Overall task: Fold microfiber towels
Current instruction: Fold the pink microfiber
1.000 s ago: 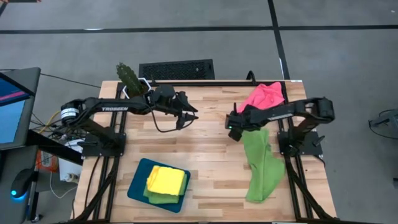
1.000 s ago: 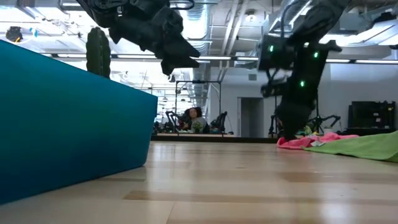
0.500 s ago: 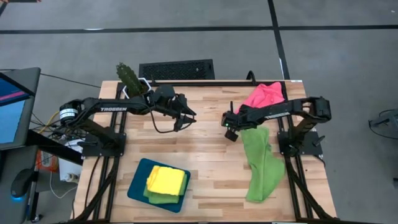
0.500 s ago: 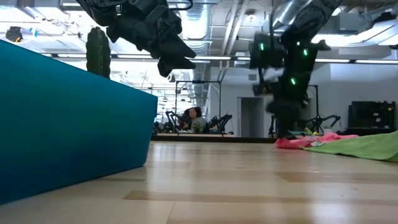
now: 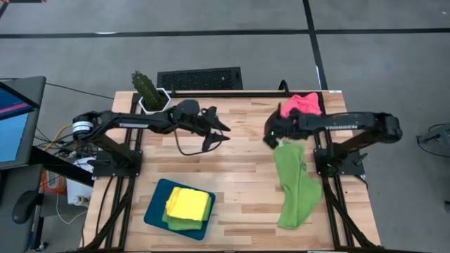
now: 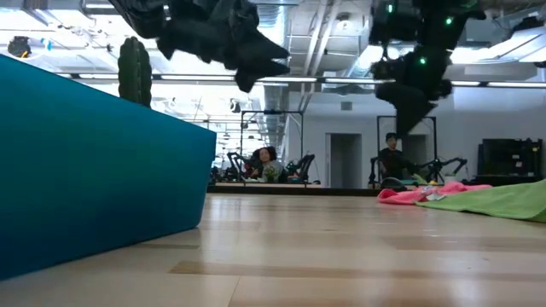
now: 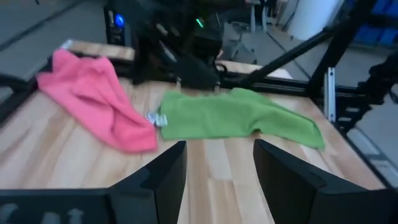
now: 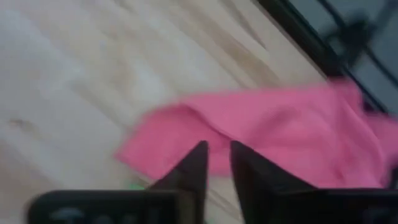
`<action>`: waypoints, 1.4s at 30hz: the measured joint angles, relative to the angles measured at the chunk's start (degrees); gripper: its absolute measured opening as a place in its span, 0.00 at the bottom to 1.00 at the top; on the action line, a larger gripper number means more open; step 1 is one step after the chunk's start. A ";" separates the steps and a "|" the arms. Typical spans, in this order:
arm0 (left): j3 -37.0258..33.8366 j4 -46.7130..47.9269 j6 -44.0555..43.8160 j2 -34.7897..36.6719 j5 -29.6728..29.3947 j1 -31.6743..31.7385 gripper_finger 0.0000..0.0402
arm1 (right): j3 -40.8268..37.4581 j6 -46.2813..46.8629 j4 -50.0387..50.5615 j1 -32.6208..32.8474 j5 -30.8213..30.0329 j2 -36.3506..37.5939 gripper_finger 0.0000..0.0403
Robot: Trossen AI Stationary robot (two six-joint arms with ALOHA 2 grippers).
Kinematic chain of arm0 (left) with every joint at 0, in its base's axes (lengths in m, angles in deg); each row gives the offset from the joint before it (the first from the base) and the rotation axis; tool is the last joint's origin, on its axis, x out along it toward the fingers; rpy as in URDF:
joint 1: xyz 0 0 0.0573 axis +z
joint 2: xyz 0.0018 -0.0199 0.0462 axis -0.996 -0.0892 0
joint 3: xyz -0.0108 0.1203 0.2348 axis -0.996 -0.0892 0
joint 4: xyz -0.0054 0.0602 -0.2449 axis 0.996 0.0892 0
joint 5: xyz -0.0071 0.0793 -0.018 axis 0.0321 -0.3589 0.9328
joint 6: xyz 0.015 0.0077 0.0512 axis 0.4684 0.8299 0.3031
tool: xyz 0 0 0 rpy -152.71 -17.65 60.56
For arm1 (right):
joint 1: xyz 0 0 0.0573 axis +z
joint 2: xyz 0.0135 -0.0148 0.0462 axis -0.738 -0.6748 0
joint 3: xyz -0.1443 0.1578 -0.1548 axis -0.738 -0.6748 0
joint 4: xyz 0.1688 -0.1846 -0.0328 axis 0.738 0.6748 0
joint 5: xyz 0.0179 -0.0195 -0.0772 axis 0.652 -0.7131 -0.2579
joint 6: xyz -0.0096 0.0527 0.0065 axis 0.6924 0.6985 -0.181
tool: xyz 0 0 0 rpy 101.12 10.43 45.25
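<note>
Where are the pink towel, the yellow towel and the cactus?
pink towel (image 5: 304,104): high view, middle of the cloth.
yellow towel (image 5: 188,204): high view, middle of the folded top.
cactus (image 5: 145,87): high view, green stem.

Bare wood fills the middle of the table — open passage. At seven o'clock sits the teal tray; at eleven the potted cactus. The green towel sprawls from three to five o'clock — the pink towel at one.

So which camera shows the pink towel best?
The left wrist view: the pink towel lies whole and unobstructed beside the green towel. The high view shows it partly behind the right arm, the low view only a thin edge, the right wrist view a blurred close-up.
</note>
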 joint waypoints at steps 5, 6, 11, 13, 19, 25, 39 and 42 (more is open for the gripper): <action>-0.13 -9.58 -4.43 -6.02 1.39 0.49 0.49 | -0.04 2.01 7.27 -9.56 3.09 1.63 0.47; -0.13 -11.01 -5.33 -7.48 1.48 0.53 0.50 | -0.02 1.84 7.72 -11.02 3.09 1.43 0.52; 0.75 -16.41 -9.32 -15.18 4.35 0.33 0.54 | -1.96 1.72 6.97 -16.41 2.99 0.78 0.65; 1.98 -16.53 -10.00 -17.61 5.67 -0.23 0.55 | -4.42 1.30 6.54 -17.64 3.06 0.73 0.65; 4.31 -16.12 -9.82 -20.38 8.11 -1.14 0.55 | -11.85 -13.27 -4.31 -18.28 10.06 0.73 0.64; 5.34 -15.90 -9.03 -20.38 8.29 -1.14 0.55 | -15.40 -27.02 -12.77 -14.90 13.02 -0.16 0.65; 5.43 -13.17 -7.82 -20.38 7.60 -1.21 0.55 | -13.87 -29.83 -17.10 -10.12 11.35 -12.38 0.47; 5.43 -12.03 -6.90 -20.38 7.50 -1.23 0.55 | -12.54 -29.77 -16.52 -8.09 10.93 -12.31 0.29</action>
